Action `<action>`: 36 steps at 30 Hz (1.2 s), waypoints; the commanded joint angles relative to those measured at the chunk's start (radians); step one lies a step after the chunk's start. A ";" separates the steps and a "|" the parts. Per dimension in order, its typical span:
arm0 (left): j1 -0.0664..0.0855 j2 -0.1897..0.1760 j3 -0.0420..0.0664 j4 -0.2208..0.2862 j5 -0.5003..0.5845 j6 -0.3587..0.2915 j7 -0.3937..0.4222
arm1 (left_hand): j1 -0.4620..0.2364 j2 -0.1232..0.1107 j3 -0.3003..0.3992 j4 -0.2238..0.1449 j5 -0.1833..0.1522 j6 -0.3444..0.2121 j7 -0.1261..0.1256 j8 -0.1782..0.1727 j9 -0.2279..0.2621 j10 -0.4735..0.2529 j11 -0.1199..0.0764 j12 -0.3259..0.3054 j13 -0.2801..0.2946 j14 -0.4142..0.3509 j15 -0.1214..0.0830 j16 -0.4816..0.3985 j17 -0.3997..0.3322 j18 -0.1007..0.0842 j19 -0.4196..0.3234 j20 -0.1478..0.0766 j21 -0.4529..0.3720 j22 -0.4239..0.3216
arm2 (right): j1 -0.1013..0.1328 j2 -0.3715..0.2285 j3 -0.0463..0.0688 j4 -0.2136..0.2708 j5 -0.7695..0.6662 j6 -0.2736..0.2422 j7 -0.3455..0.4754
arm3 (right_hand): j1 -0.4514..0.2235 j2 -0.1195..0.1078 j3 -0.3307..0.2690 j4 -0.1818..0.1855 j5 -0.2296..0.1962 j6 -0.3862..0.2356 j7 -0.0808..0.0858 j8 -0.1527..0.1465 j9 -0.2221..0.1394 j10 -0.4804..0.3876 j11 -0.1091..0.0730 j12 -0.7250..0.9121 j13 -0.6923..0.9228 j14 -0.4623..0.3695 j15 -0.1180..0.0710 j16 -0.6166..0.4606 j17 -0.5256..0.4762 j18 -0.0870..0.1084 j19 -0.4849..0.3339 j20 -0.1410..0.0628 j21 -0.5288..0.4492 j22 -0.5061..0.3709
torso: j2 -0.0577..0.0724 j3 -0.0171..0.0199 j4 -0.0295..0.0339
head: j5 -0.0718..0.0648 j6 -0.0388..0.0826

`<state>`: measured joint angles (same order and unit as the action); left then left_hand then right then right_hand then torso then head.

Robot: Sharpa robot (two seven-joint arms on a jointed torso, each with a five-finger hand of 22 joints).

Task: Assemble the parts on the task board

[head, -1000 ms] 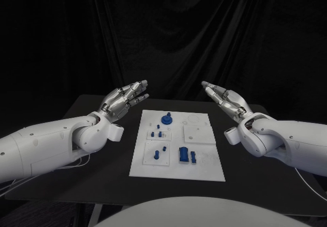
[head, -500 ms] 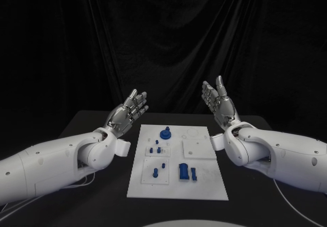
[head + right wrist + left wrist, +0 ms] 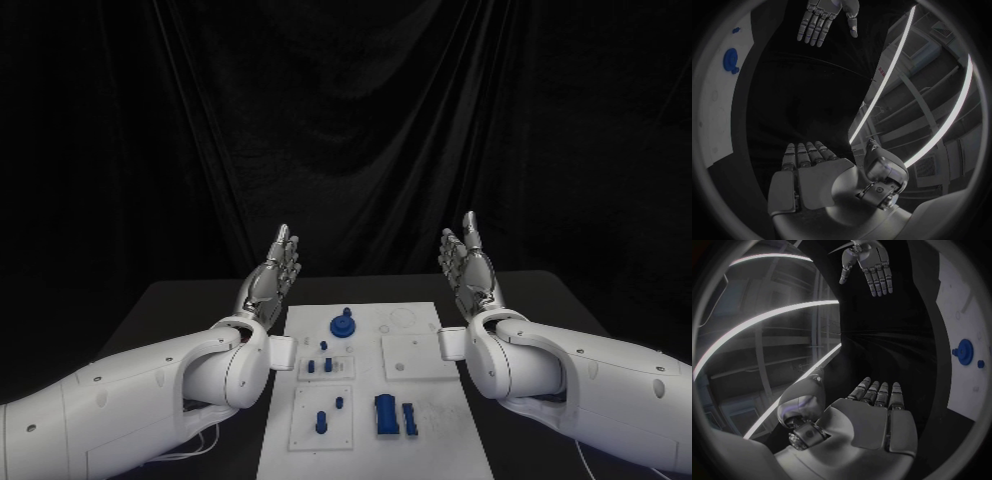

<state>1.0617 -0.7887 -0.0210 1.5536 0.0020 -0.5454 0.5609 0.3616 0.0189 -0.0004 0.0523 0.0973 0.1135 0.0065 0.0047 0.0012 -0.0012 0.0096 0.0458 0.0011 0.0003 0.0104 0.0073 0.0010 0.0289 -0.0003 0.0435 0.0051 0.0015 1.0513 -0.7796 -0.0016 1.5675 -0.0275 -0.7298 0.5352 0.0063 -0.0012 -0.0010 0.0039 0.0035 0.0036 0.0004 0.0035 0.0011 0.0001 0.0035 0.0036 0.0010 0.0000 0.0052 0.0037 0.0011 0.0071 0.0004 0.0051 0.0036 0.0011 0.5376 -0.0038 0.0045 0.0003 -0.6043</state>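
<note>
— Look at the two of them: the left hand (image 3: pixel 273 272) and the right hand (image 3: pixel 467 268) are both raised above the far end of the table (image 3: pixel 173 300), palms turned towards each other, fingers straight and a little apart, nothing in either.

— And the task board (image 3: pixel 418 330) lies flat between the arms, well below those hands. There is a round blue knob (image 3: pixel 343 324) near its far end, small blue pegs (image 3: pixel 327 364) in the middle, and a taller blue block (image 3: pixel 387 414) with a slimmer blue piece (image 3: pixel 411 418) just beside it at the near end.

— Are those seated or just lying there?

— I cannot tell from here; some seem to stand upright, but whether they are pushed home is too small to see. It could be a board waiting for work or one with the work over.

— So what worries you?

— The board seems to be merely resting on the table. If a hand comes down at a slant, I think it could shove the whole plate and shift every slot. The pegs are tiny against those fingers, too; a wide grasp might knock a neighbour over.

— And the forearms hang to either side of the board.

— Yes, a careless sweep there could clip the block.
</note>
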 commanded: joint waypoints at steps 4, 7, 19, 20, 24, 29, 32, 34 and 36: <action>-0.010 0.008 0.018 0.015 -0.002 -0.215 -0.039 | -0.143 -0.019 0.000 -0.052 -0.097 -0.114 -0.006 -0.005 -0.001 0.001 -0.010 -0.046 -0.001 0.000 -0.010 -0.007 -0.001 -0.029 0.000 -0.043 -0.005 -0.001 | -0.001 0.000 0.002 0.003 0.028 -0.040 -0.015 | -0.006 0.001 0.001 -0.004 -0.003 -0.004 0.000 -0.004 -0.001 0.000 -0.003 -0.004 -0.001 0.000 -0.005 -0.004 -0.001 -0.007 0.000 -0.005 -0.004 -0.001 | 0.007 0.0038 -0.0045 | 0.000 0.004; -0.012 0.009 0.021 0.016 -0.002 -0.225 -0.041 | -0.168 -0.019 0.000 -0.052 -0.097 -0.114 -0.006 -0.005 -0.001 0.001 -0.010 -0.046 -0.001 0.000 -0.010 -0.007 -0.001 -0.029 0.000 -0.043 -0.005 -0.001 | -0.001 0.000 0.002 0.003 0.028 -0.040 -0.015 | -0.006 0.001 0.001 -0.004 -0.003 -0.004 0.000 -0.004 -0.001 0.000 -0.003 -0.004 -0.001 0.000 -0.005 -0.004 -0.001 -0.007 0.000 -0.005 -0.004 -0.001 | 0.007 0.0038 -0.0045 | 0.000 0.004; -0.012 0.009 0.021 0.016 -0.002 -0.225 -0.041 | -0.243 -0.019 0.000 -0.052 -0.097 -0.114 -0.006 -0.005 -0.001 0.001 -0.010 -0.046 -0.001 0.000 -0.010 -0.007 -0.001 -0.029 0.000 -0.043 -0.005 -0.001 | -0.001 0.000 0.002 0.003 0.028 -0.040 -0.015 | -0.006 0.001 0.001 -0.004 -0.003 -0.004 0.000 -0.004 -0.001 0.000 -0.003 -0.004 -0.001 0.000 -0.005 -0.004 -0.001 -0.007 0.000 -0.005 -0.004 -0.001 | 0.007 0.0038 -0.0045 | 0.000 0.004; -0.012 0.009 0.021 0.016 -0.002 -0.225 -0.041 | -0.248 -0.019 0.000 -0.052 -0.097 -0.114 -0.006 -0.005 -0.001 0.001 -0.010 -0.046 -0.001 0.000 -0.010 -0.007 -0.001 -0.029 0.000 -0.043 -0.005 -0.001 | -0.001 0.000 0.002 0.003 0.028 -0.040 -0.015 | -0.006 0.001 0.001 -0.004 -0.003 -0.004 0.000 -0.004 -0.001 0.000 -0.003 -0.004 -0.001 0.000 -0.005 -0.004 -0.001 -0.007 0.000 -0.005 -0.004 -0.001 | 0.007 0.0038 -0.0045 | 0.000 0.004; -0.012 0.009 0.021 0.016 -0.002 -0.225 -0.041 | -0.362 -0.019 0.000 -0.052 -0.097 -0.114 -0.006 -0.005 -0.001 0.001 -0.010 -0.046 -0.001 0.000 -0.010 -0.007 -0.001 -0.029 0.000 -0.043 -0.005 -0.001 | -0.001 0.000 0.002 0.003 0.028 -0.040 -0.015 | -0.006 0.001 0.001 -0.004 -0.003 -0.004 0.000 -0.004 -0.001 0.000 -0.003 -0.004 -0.001 0.000 -0.005 -0.004 -0.001 -0.007 0.000 -0.005 -0.004 -0.001 | 0.007 0.0038 -0.0045 | 0.000 0.004; -0.012 0.009 0.021 0.016 -0.002 -0.225 -0.041 | -0.362 -0.019 0.000 -0.052 -0.097 -0.114 -0.006 -0.005 -0.001 0.001 -0.010 -0.046 -0.001 0.000 -0.010 -0.007 -0.001 -0.029 0.000 -0.043 -0.005 -0.001 | -0.001 0.000 0.002 0.003 0.028 -0.040 -0.015 | -0.006 0.001 0.001 -0.004 -0.003 -0.004 0.000 -0.004 -0.001 0.000 -0.003 -0.004 -0.001 0.000 -0.005 -0.004 -0.001 -0.007 0.000 -0.005 -0.004 -0.001 | 0.007 0.0038 -0.0045 | 0.000 0.004; -0.012 0.009 0.021 0.016 -0.002 -0.225 -0.041 | -0.362 -0.019 0.000 -0.052 -0.097 -0.114 -0.006 -0.005 -0.001 0.001 -0.010 -0.046 -0.001 0.000 -0.010 -0.007 -0.001 -0.029 0.000 -0.043 -0.005 -0.001 | -0.001 0.000 0.002 0.003 0.028 -0.040 -0.015 | -0.006 0.001 0.001 -0.004 -0.003 -0.004 0.000 -0.004 -0.001 0.000 -0.003 -0.004 -0.001 0.000 -0.005 -0.004 -0.001 -0.007 0.000 -0.005 -0.004 -0.001 | 0.007 0.0038 -0.0045 | 0.000 0.004; -0.012 0.009 0.021 0.016 -0.002 -0.225 -0.041 | -0.362 -0.019 0.000 -0.052 -0.097 -0.114 -0.006 -0.005 -0.001 0.001 -0.010 -0.046 -0.001 0.000 -0.010 -0.007 -0.001 -0.029 0.000 -0.043 -0.005 -0.001 | -0.001 0.000 0.002 0.003 0.028 -0.040 -0.015 | -0.006 0.001 0.001 -0.004 -0.003 -0.004 0.000 -0.004 -0.001 0.000 -0.003 -0.004 -0.001 0.000 -0.005 -0.004 -0.001 -0.007 0.000 -0.005 -0.004 -0.001 | 0.007 0.0038 -0.0045 | 0.000 0.004; -0.012 0.009 0.021 0.016 -0.002 -0.225 -0.041 | -0.362 -0.019 0.000 -0.052 -0.097 -0.114 -0.006 -0.005 -0.001 0.001 -0.010 -0.046 -0.001 0.000 -0.010 -0.007 -0.001 -0.029 0.000 -0.043 -0.005 -0.001 | -0.001 0.000 0.002 0.003 0.028 -0.040 -0.015 | -0.006 0.001 0.001 -0.004 -0.003 -0.004 0.000 -0.004 -0.001 0.000 -0.003 -0.004 -0.001 0.000 -0.005 -0.004 -0.001 -0.007 0.000 -0.005 -0.004 -0.001 | 0.007 0.0038 -0.0045 | 0.000 0.004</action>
<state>1.0514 -0.7816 -0.0014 1.5678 0.0034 -0.7635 0.5100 0.0067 -0.0001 0.0004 0.0040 0.0065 0.0036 -0.0001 0.0048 0.0014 0.0023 0.0060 0.0059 0.0017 -0.0033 0.0070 0.0036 0.0012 0.0136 -0.0009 0.0051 0.0054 0.0008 1.0513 -0.7797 -0.0012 1.5677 0.0018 -0.7562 0.5306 0.0065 -0.0011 -0.0010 0.0040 0.0036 0.0037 0.0005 0.0036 0.0011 0.0000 0.0035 0.0040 0.0012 0.0001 0.0053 0.0037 0.0013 0.0075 0.0004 0.0053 0.0036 0.0015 0.5442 0.0000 0.0000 0.0000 -0.5998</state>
